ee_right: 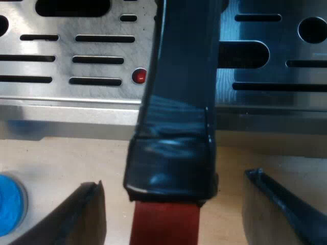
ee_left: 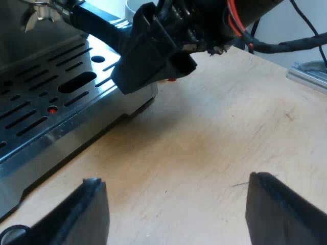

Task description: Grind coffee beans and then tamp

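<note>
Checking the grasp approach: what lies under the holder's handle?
Under the handle lies the slotted metal drip tray with its red dot, then the wooden table. The tray directly beneath the handle is bare.

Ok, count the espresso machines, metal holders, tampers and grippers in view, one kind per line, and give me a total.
Espresso machine: 1
Metal holder, dark handle ending in red: 1
Blue tamper: 1
Grippers: 2, the left gripper and the right gripper
Total: 5
</note>
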`<state>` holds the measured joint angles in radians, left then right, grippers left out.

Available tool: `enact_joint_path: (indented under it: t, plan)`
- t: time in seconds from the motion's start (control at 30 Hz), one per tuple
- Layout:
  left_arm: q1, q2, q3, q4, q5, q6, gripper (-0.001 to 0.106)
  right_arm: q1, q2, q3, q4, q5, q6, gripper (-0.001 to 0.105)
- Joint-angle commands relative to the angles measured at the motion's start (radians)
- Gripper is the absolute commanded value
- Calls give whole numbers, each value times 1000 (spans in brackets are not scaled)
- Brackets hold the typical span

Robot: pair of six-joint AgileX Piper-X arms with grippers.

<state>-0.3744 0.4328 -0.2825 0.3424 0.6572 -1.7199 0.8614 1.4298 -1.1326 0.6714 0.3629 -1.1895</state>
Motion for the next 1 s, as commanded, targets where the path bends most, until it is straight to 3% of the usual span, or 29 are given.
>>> enact_joint_path:
  t: [0.03,0.27,0.67,0.87,1.0]
  plan:
    - [-3,0,-2,-10,12,-3,59,-1,0,-8,-2,-4,0,59]
    - [-3,0,-2,-10,12,-3,59,-1,0,-8,-2,-4,0,58]
    - [-3,0,-2,-10,12,-3,59,-1,0,-8,10,-6,0,25]
    - [-3,0,-2,-10,12,-3,59,-1,0,-8,10,-6,0,2]
    - [-3,0,-2,-10,12,-3,59,-1,0,-8,10,-6,0,0]
